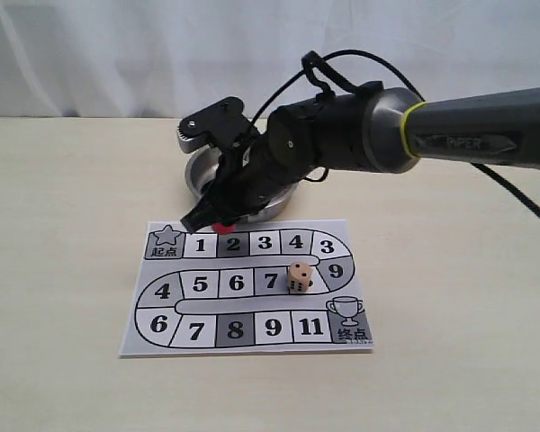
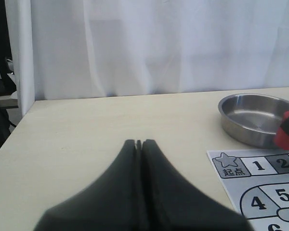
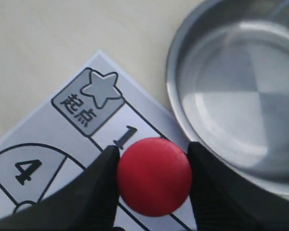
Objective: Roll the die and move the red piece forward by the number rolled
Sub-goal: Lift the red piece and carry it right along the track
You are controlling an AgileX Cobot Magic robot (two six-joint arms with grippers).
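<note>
The die (image 1: 299,276) sits on the board (image 1: 139,340) between squares 7 and 9. Farther back, the right gripper (image 3: 153,159) pinches the red piece (image 3: 154,180) over squares 1 and 2, just before the steel bowl (image 1: 195,176). The left gripper (image 2: 138,144) has its fingers pressed together over the table (image 2: 86,125).

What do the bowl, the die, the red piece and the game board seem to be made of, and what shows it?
The bowl: metal, likely stainless steel, judging by its silvery, reflective sheen. The die: pale wood, it seems, matte with black pips. The red piece: smooth plastic or painted wood, evenly red; cannot tell which. The game board: thin printed paper, lying flat.
</note>
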